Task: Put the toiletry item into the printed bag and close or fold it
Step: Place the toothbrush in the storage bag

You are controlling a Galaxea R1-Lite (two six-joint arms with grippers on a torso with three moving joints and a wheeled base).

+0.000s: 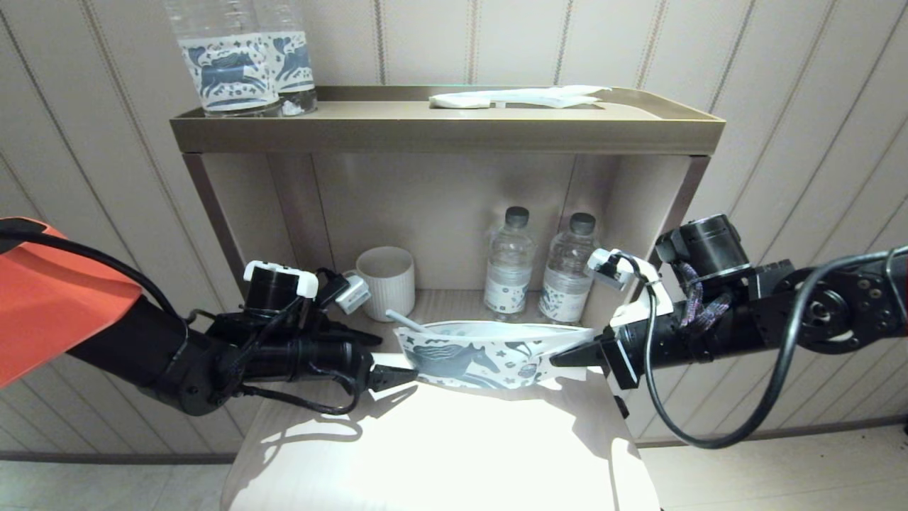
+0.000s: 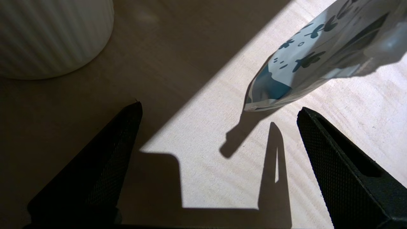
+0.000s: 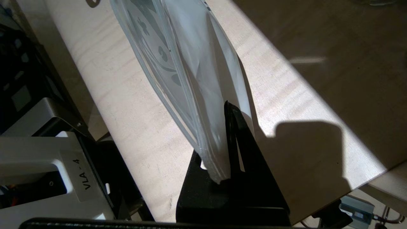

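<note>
The printed bag [image 1: 489,358] hangs lengthwise just above the pale table [image 1: 440,440], its mouth upward and gaping. My right gripper [image 1: 560,357] is shut on the bag's right end; in the right wrist view the bag [image 3: 187,73] runs away from the closed right gripper [image 3: 222,109]. The toothbrush's pale handle [image 1: 406,321] sticks out slantwise from the bag's left top; the rest is inside. My left gripper [image 1: 408,376] is open at the bag's left end. In the left wrist view the bag's corner [image 2: 279,86] floats just beyond the wide-apart left gripper [image 2: 220,106], untouched.
A white ribbed cup [image 1: 386,280] and two small water bottles [image 1: 508,262] [image 1: 567,270] stand in the shelf niche behind the bag. On the shelf top are two horse-label bottles [image 1: 234,64] and a white wrapped packet [image 1: 518,97]. The table's right edge lies under my right arm.
</note>
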